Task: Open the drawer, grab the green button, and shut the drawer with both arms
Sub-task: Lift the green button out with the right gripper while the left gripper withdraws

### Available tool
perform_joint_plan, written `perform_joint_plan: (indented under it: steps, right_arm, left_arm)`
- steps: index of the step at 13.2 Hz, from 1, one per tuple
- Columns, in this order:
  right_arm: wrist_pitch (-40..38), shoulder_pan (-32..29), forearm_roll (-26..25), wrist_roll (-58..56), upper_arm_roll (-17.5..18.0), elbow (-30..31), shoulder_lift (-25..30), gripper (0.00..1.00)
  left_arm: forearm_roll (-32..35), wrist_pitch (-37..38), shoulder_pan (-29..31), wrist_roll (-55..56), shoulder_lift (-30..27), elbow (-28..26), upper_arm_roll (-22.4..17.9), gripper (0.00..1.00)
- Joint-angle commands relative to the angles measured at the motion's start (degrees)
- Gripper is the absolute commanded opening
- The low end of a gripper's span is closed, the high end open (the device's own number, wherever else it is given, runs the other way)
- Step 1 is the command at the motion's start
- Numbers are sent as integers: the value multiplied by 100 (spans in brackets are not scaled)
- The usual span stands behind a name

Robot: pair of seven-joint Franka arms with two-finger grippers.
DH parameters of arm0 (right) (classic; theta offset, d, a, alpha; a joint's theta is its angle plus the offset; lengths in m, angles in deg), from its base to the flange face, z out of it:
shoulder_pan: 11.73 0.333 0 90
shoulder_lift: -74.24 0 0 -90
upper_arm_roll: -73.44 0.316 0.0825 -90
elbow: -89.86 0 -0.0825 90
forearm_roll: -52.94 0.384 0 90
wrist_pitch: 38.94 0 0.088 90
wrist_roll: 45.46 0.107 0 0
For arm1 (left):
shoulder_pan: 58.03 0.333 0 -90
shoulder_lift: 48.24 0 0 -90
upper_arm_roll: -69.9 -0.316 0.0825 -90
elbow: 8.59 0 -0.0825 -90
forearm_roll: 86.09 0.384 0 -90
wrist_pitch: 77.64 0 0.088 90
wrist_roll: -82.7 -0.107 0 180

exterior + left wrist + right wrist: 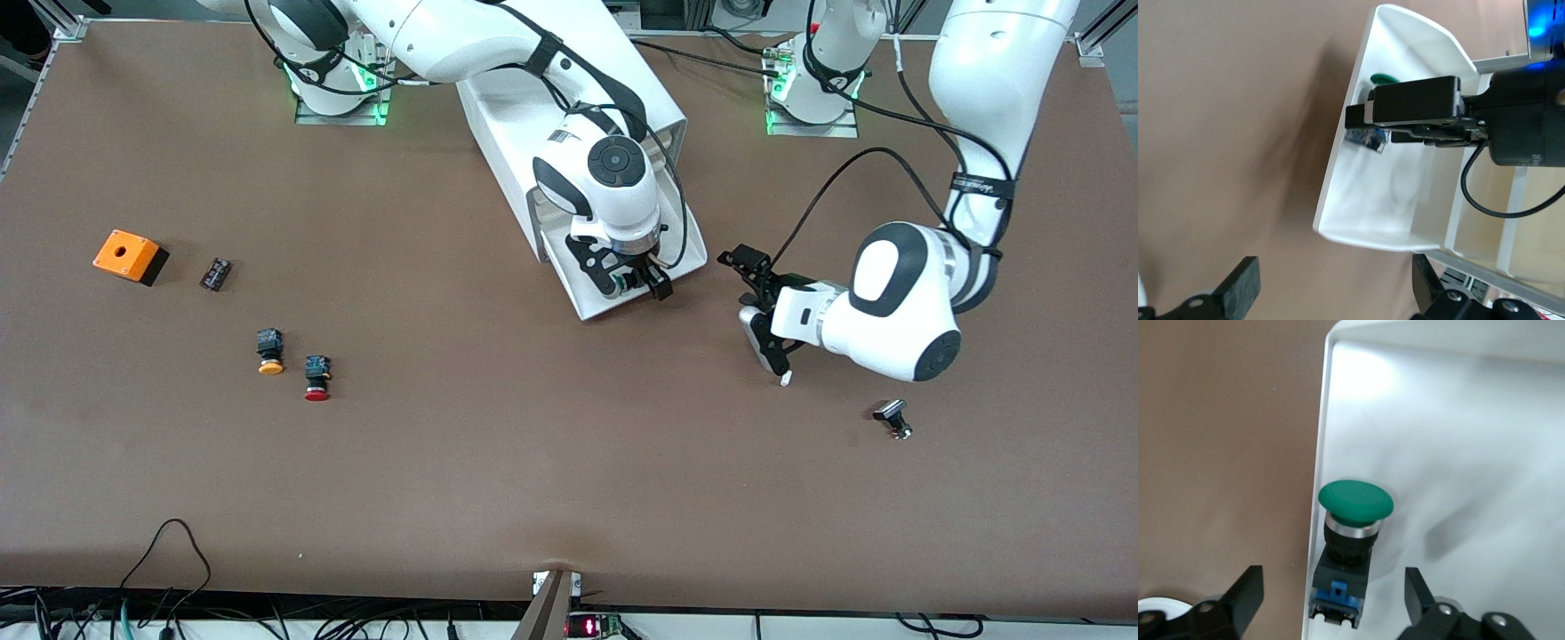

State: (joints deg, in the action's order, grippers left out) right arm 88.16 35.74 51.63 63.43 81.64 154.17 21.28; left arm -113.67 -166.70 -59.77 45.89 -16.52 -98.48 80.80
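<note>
The bottom drawer of the white cabinet is pulled out toward the front camera. The green-capped button lies on its side in the drawer, against the front wall. It also shows in the left wrist view. My right gripper hangs over the open drawer, open, its fingers apart on either side of the button's blue-and-black body, not touching it. My left gripper is open and empty, over bare table beside the drawer, toward the left arm's end.
Toward the right arm's end lie an orange box, a small black part, an orange-yellow-capped button and a red-capped button. A small black part lies nearer the front camera than the left gripper.
</note>
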Motion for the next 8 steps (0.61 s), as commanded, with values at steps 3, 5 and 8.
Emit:
perform_joint_plan:
  steps: [3, 5, 8]
  right_arm:
    - [-80, 87, -185, 80, -38, -164, -66, 12]
    - [-229, 96, -361, 71, -38, -164, -57, 0]
    - [-273, 96, -353, 80, -29, -199, -31, 0]
  left_arm:
    - [482, 695, -28, 1848, -280, 393, 0, 100]
    - [526, 1046, -10, 2858, -307, 699, -9, 100]
    - [1148, 1845, -37, 4318, -307, 1507, -9, 100]
